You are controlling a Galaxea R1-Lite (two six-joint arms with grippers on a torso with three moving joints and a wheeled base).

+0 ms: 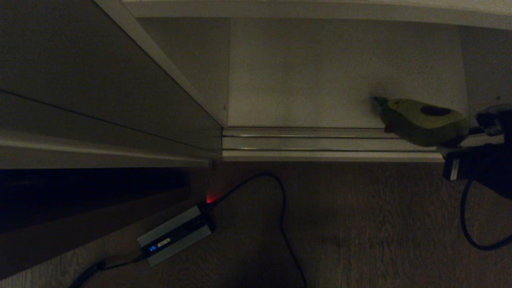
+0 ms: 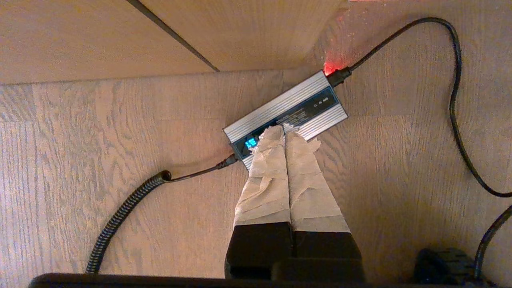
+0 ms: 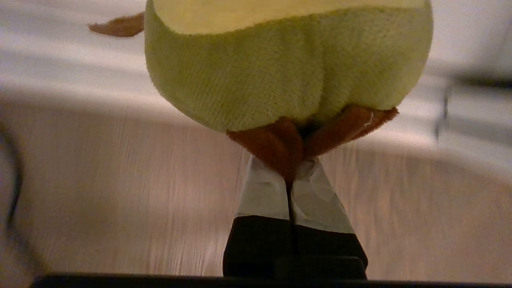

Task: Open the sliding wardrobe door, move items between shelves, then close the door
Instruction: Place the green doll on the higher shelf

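No label text is legible on the one grey box; a blue display and red light are seen. Left gripper is parked above it, jaws closed, empty. Right gripper: jaws clamped on one avocado plush by a brown leg, over the floor track. Bottom shelf and slid-aside wardrobe door are shown by head view.

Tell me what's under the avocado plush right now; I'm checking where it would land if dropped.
In the head view the avocado plush hangs over the ribbed floor track and the bottom shelf's front edge, held by its leg in the right gripper. The strip of track directly beneath it is hidden.
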